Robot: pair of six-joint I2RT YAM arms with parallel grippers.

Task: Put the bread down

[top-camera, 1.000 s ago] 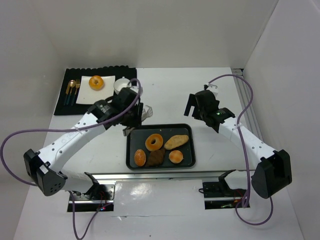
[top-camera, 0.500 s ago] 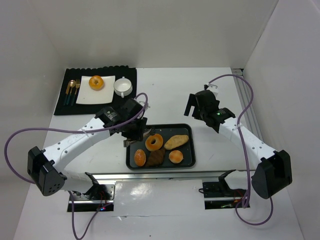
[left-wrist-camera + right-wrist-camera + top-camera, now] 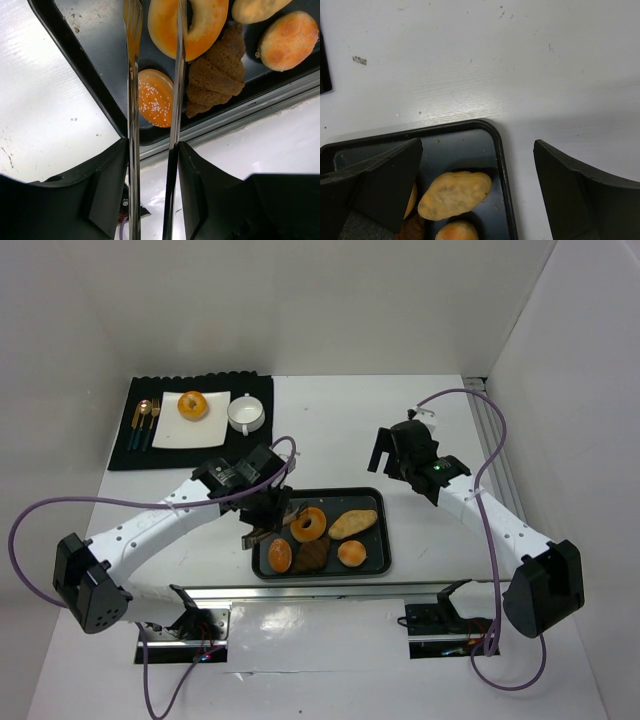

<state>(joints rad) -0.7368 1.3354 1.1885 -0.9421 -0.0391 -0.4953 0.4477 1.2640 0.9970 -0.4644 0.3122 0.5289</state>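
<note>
Now we see the tabletop (image 3: 350, 420) carrying a black tray (image 3: 375, 560) at its near edge. Our left hand (image 3: 152, 151) holds tongs (image 3: 132, 125), prongs narrowly apart, astride one side of the ring-shaped bread (image 3: 202, 20) in the tray. Our right hand (image 3: 477, 175) gapes wide above the tray's far right corner.

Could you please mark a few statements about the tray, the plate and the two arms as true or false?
1. The black tray holds five pieces of bread. True.
2. The white plate is bare. False: a round bun sits on it.
3. The left gripper holds metal tongs over the tray. True.
4. The right gripper grips the oval roll. False: its jaws stand open, holding nothing.
5. A croissant lies in the tray. True.
</note>
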